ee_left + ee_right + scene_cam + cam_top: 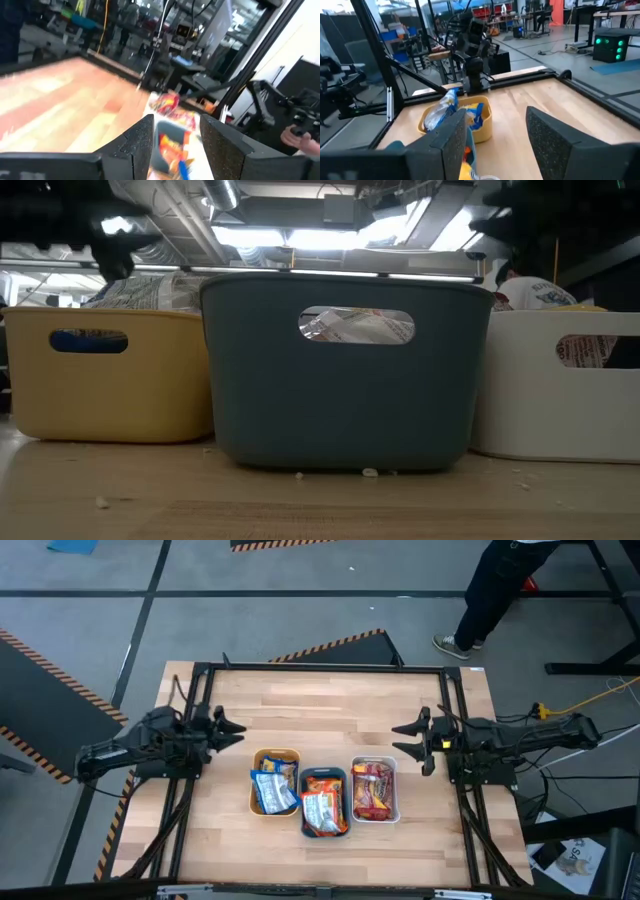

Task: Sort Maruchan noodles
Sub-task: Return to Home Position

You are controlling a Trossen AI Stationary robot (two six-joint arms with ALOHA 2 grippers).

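Three trays stand side by side near the table's middle: a yellow tray [276, 780] with blue-white noodle packets [270, 790], a teal tray [323, 802] with orange packets [322, 810], and a white tray [374, 790] with red-brown packets [372, 790]. In the low view the trays show as yellow [110, 375], teal [345, 370] and white [565, 385]. My left gripper [238, 730] is open and empty above the table, left of the trays. My right gripper [400, 738] is open and empty, right of the trays.
Bare wooden table [320, 700] lies on the far side of the trays and along the near edge. A black frame [320, 668] runs round the table. A person's legs [490, 595] stand on the floor beyond the far right corner.
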